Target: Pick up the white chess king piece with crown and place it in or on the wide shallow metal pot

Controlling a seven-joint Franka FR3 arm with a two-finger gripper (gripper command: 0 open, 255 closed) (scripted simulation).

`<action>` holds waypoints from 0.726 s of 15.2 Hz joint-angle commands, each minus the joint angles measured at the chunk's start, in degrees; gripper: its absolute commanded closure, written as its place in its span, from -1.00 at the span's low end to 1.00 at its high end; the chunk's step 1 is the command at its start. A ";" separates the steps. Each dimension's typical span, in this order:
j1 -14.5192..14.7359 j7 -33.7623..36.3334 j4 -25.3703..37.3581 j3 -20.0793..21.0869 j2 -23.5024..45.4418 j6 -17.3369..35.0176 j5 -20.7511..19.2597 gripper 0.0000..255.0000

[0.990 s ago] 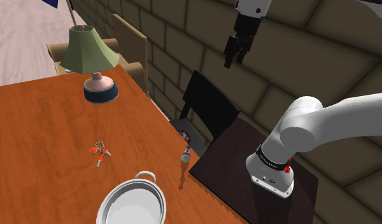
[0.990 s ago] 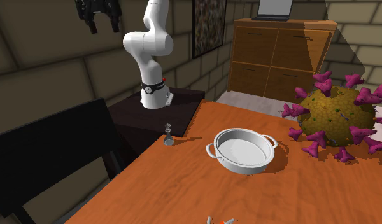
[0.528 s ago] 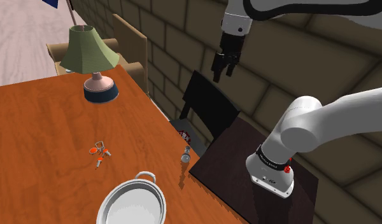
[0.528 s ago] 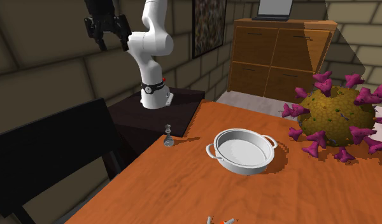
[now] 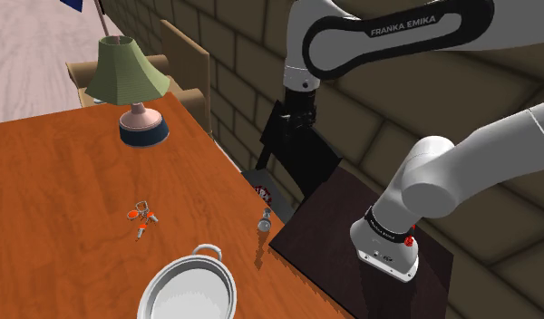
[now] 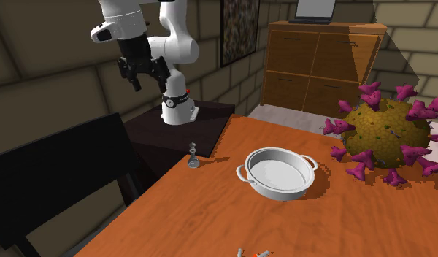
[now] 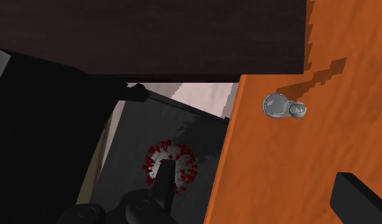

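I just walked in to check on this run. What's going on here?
A white Franka arm is after the small grey chess piece, which stands untouched near the edge of the orange wooden table. The arm's black jaws are open and empty, up in the air and short of the piece. The wide shallow metal pot sits empty on the table, apart from the piece.

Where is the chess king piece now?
In the second exterior view, the grey chess king piece stands on the table near its edge, left of the metal pot, not touching it.
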 commanded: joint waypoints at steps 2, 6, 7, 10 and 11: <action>1.11 1.46 -1.08 1.89 4.92 4.31 1.39 -1.00; 2.55 3.33 -1.32 4.28 12.65 9.99 2.97 -1.00; 2.89 3.80 -1.21 4.86 14.72 11.39 3.30 -1.00; 3.92 5.23 -0.49 6.47 21.20 15.46 4.10 -1.00; 4.26 5.71 -0.12 6.97 23.44 16.77 4.29 -1.00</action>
